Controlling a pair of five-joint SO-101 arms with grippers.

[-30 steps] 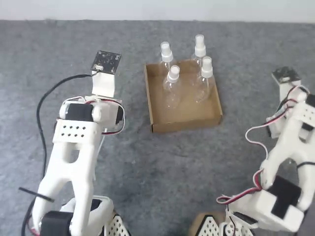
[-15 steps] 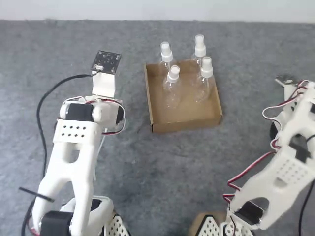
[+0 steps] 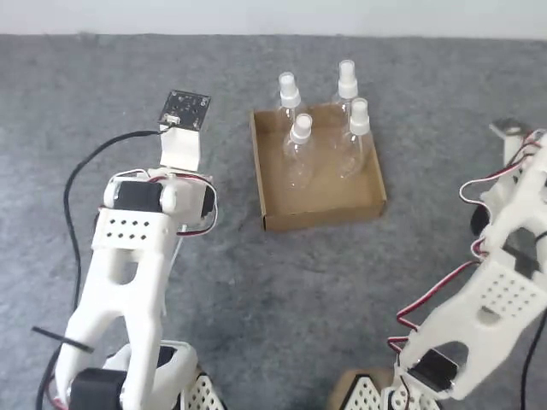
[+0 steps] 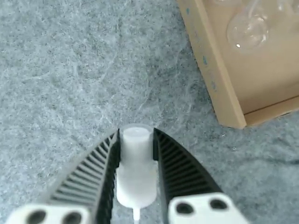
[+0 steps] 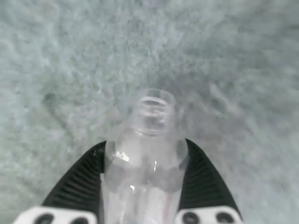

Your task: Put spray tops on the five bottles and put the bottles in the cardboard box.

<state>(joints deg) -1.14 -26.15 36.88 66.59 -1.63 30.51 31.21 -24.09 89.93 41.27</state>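
The cardboard box [image 3: 321, 207] sits mid-table with several clear bottles [image 3: 299, 154] in it, each topped by a white spray top [image 3: 358, 116]. Its corner and one bottle's base appear in the left wrist view [image 4: 219, 88]. My left gripper [image 4: 135, 140] is shut on a white spray top [image 4: 136, 158] above the grey mat, left of the box. My right gripper [image 5: 145, 149] is shut on an open-necked clear bottle [image 5: 147, 140] with no top, at the table's right side. In the high view the left arm [image 3: 137, 248] stands left and the right arm [image 3: 504, 256] right.
Grey felt mat [image 3: 282, 282] covers the table. A black cable [image 3: 85, 171] loops beside the left arm, and red and white wires [image 3: 461, 282] hang along the right arm. Open mat lies between the arms in front of the box.
The right arm has come down, its wrist now lower. The left arm and the box have not moved.
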